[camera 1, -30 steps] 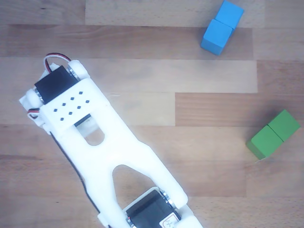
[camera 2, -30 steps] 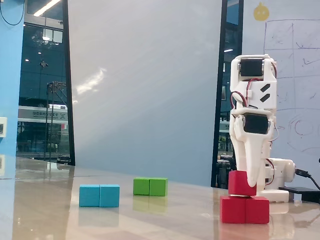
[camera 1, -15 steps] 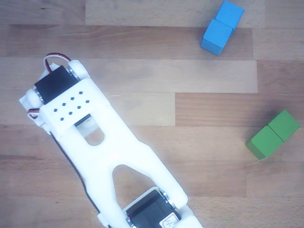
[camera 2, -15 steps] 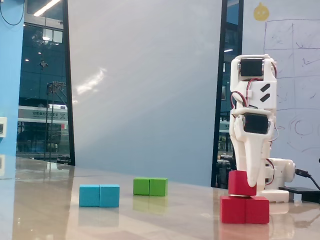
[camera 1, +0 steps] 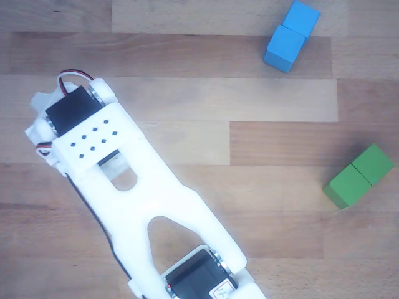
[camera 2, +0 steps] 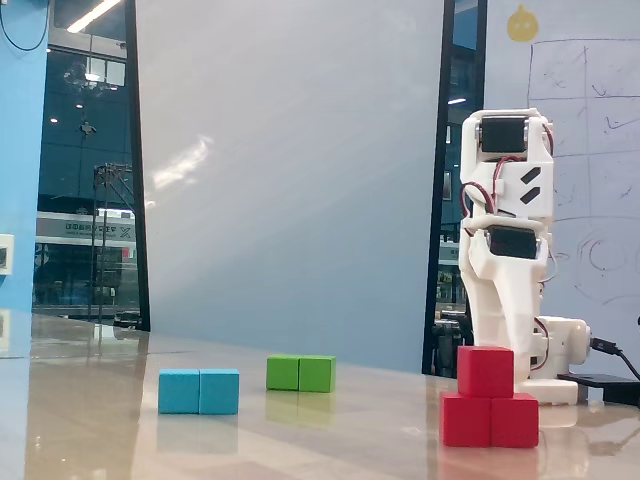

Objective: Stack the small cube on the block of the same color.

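Note:
In the fixed view the small red cube [camera 2: 485, 371] rests squarely on the middle of the red oblong block [camera 2: 490, 420] at the right. My gripper [camera 2: 508, 348] points straight down just behind the cube and to its right. Its jaws stand apart and no finger crosses the cube's front face. In the other view only the white arm [camera 1: 124, 187] shows from above. It covers the cube, the red block and the fingertips.
A blue oblong block [camera 2: 199, 391] [camera 1: 290, 36] and a green oblong block [camera 2: 300, 373] [camera 1: 358, 176] lie on the wooden table, well left of the stack in the fixed view. The arm's base [camera 2: 560, 350] stands behind the stack.
The finger that crossed the cube's front has drawn back and the jaws have opened. The cube has settled flat on the red block. A white jaw part now shows at the arm's upper left in the other view.

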`<state>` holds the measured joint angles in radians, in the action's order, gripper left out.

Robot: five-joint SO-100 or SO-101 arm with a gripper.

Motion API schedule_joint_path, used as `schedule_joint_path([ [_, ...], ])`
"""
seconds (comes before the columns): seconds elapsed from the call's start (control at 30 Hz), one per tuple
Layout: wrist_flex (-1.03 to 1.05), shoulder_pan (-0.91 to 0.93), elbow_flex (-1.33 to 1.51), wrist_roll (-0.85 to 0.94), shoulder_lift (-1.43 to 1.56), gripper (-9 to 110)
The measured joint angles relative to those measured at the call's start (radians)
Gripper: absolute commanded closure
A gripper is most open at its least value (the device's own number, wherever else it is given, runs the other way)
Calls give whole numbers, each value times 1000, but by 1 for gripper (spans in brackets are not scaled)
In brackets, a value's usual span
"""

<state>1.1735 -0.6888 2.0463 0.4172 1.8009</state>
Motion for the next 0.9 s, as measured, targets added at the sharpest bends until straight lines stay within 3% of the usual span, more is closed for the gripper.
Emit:
schedule_joint_path([
  [0.33,17,37,-2,3,11,64],
  [0.67,126,121,-2,12,216,64],
  [0.9,160,339,-2,31,368,64],
])
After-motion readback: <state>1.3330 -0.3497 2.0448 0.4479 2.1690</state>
